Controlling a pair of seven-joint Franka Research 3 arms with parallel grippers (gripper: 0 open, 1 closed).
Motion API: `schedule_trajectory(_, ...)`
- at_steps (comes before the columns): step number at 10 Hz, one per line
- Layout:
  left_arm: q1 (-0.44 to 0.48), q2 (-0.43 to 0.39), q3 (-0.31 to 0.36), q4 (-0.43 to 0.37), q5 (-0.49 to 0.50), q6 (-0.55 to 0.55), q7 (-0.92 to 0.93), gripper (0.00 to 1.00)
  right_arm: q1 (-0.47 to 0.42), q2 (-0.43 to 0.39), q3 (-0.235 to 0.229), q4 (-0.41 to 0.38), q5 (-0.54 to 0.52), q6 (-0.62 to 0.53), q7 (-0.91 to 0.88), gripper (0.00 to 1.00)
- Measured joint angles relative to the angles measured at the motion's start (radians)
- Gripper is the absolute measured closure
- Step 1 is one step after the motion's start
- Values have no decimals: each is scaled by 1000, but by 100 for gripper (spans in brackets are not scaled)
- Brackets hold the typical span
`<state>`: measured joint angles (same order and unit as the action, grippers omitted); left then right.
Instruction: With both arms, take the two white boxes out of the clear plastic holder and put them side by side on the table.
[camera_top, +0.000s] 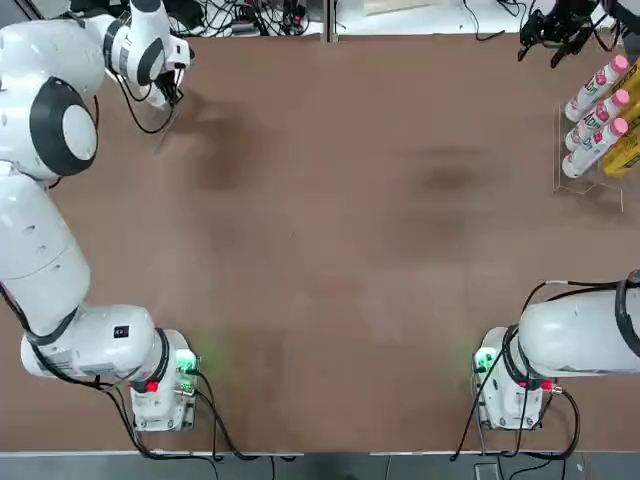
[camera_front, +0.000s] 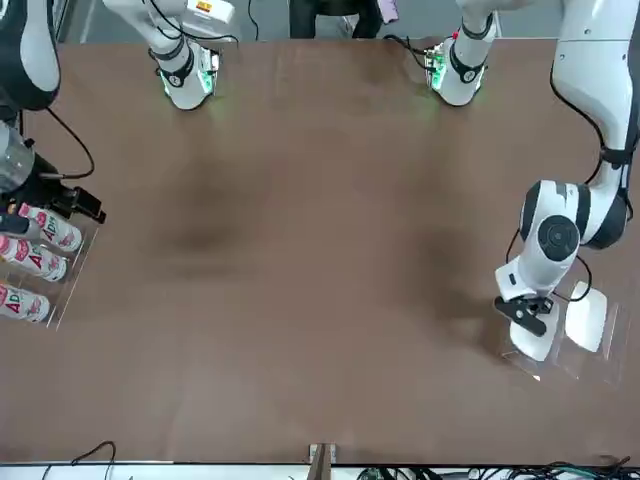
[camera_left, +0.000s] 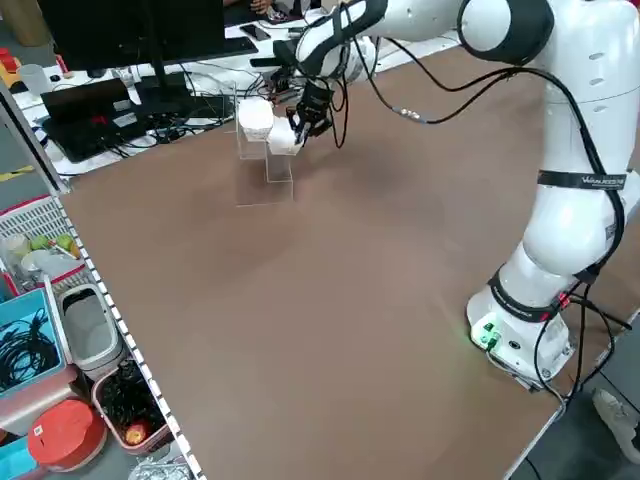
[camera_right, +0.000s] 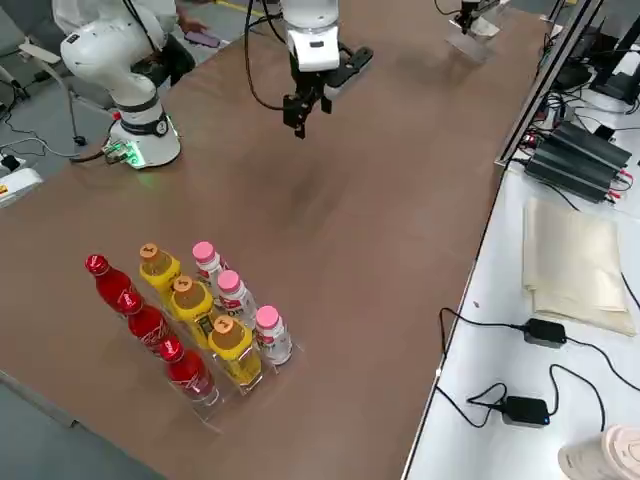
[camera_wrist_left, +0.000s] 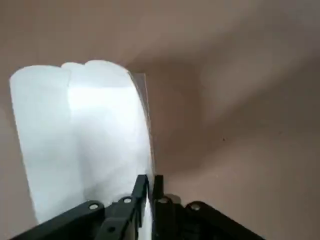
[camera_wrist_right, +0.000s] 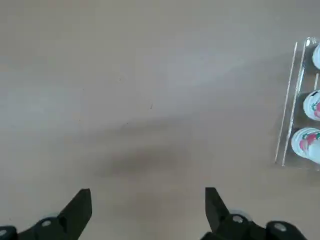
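Top view: the left gripper (camera_top: 172, 95) reaches to the far-left corner of the tabletop (camera_top: 330, 240), where the holder shows only as a faint glint; the right gripper (camera_top: 560, 35) hangs at the far right, near a rack of bottles (camera_top: 597, 115).

Front view: the left gripper (camera_front: 528, 315) sits down on the nearer box (camera_front: 532, 336) in the holder (camera_front: 565, 355), the second box (camera_front: 588, 318) just beside it.

Left side view: both boxes stand upright in the rack, and the black fingers (camera_left: 300, 122) pinch the one on the tabletop's inner side.

Right side view: the right gripper (camera_right: 300, 118) hovers over bare tabletop, its fingers spread and empty.

Left wrist view: the fingers (camera_wrist_left: 142, 192) are drawn nearly together on a thin edge of the box (camera_wrist_left: 85, 140), against the clear wall.

Right wrist view: open fingers (camera_wrist_right: 80, 207) frame bare tabletop, the bottles at the edge.

The grip looks narrow and near the edge, so the step seems to call for a slow, straight lift out of the slot, keeping the box upright and clear of its neighbour.
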<state>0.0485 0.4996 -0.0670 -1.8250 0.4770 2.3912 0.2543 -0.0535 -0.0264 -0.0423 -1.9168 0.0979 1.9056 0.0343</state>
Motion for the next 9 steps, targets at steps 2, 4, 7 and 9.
schedule_trajectory(2, -4, -18, -23, 15, 0, -59, -48, 98, 3, 0, 2, -22, 6, 24, 0, 0)
schedule_trajectory(4, -11, -34, -101, 47, -1, -172, -179, 98, 7, -1, 3, -52, 10, 66, 0, 0)
schedule_trajectory(7, -24, -38, -273, 101, -2, -309, -499, 98, 18, -1, 4, -112, 19, 142, 0, 0)
schedule_trajectory(9, -38, -36, -394, 126, -5, -348, -698, 98, 22, -1, 4, -133, 21, 184, 0, 0)
